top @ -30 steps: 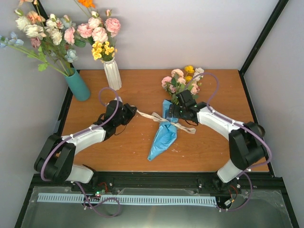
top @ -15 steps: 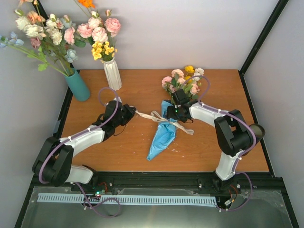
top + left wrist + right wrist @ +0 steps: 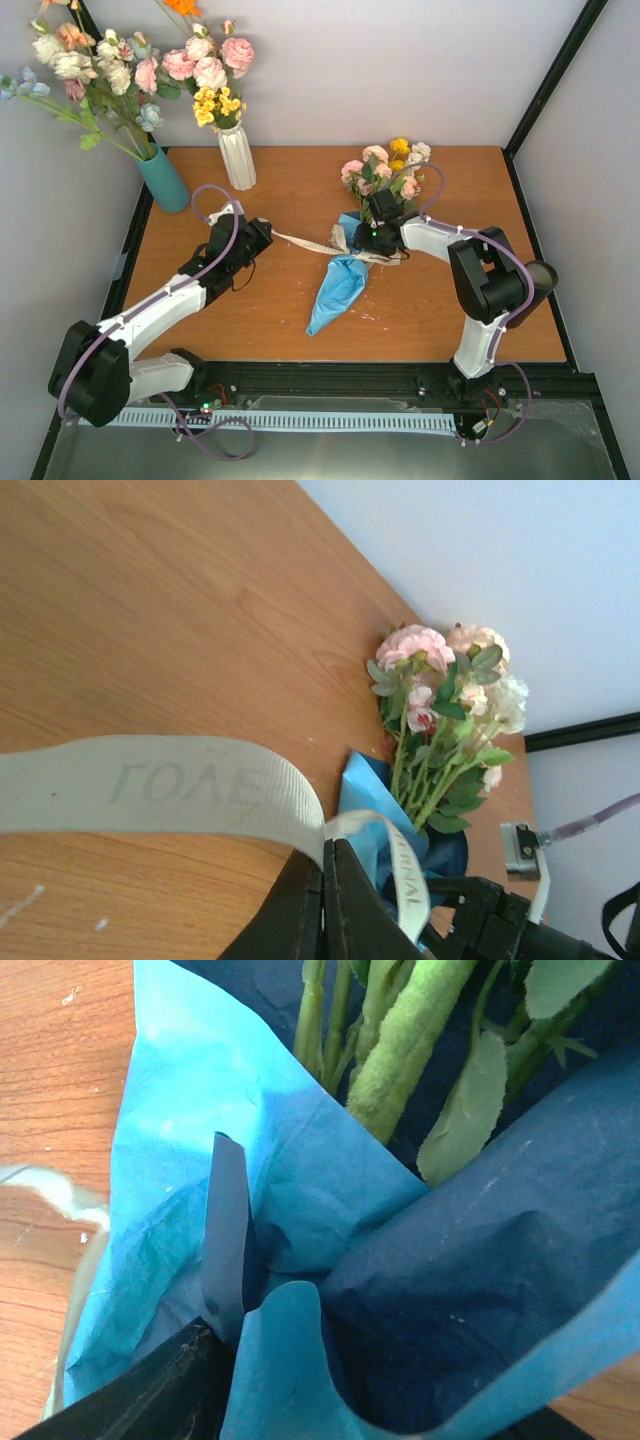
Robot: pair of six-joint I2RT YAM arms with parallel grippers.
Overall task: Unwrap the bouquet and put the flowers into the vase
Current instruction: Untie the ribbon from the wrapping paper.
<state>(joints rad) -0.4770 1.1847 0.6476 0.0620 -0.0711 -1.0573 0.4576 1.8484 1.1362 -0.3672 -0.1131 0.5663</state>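
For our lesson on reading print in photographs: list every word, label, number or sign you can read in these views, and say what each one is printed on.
"LOVE": faint grey capitals on the beige ribbon, seen flipped in the left wrist view.
"...NAL": the end of a second word further along the same ribbon, near the blue paper; its start is hidden.
No readable text shows in the top or right wrist views.
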